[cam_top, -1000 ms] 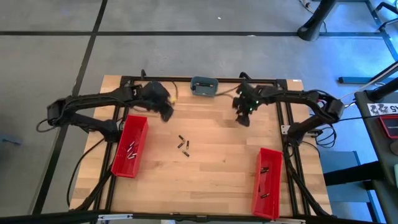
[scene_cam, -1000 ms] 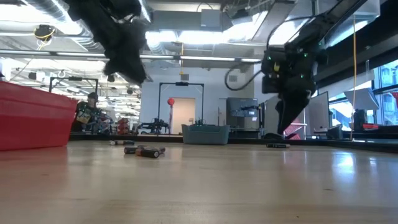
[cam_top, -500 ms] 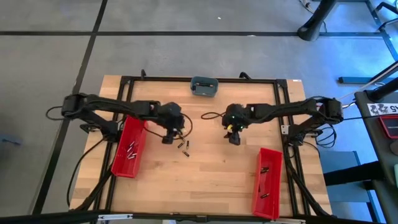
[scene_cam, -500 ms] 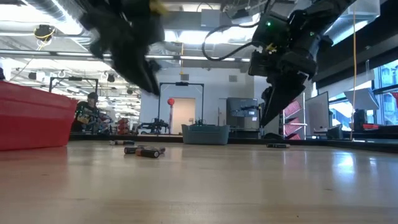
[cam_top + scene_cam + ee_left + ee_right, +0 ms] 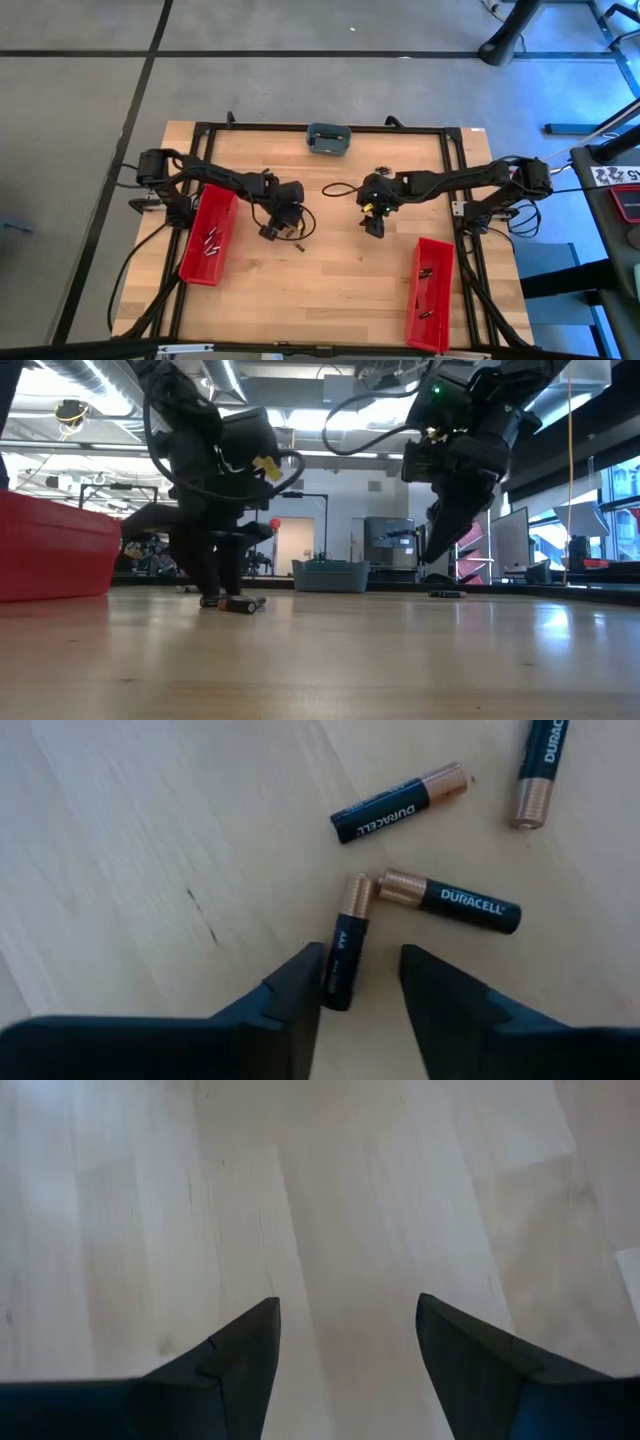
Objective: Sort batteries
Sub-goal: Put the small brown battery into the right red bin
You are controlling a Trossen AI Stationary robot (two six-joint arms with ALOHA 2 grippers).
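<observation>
The step in hand was picking an AAA battery (image 5: 340, 955) from the loose batteries (image 5: 296, 238) at mid-table. The left gripper (image 5: 358, 988), fingers apart, straddled its near end, possibly touching one finger; next it needed to close squarely. The right gripper (image 5: 345, 1342) hung open over bare table (image 5: 330, 1190).

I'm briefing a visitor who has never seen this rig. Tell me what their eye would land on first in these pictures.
First, the left gripper, open and low over the loose batteries near the middle of the wooden table, one AAA cell lying between its fingertips. Next, the two red bins, one along each side of the table, each with a few batteries inside. The right gripper hangs open over bare wood, right of the cluster.
</observation>
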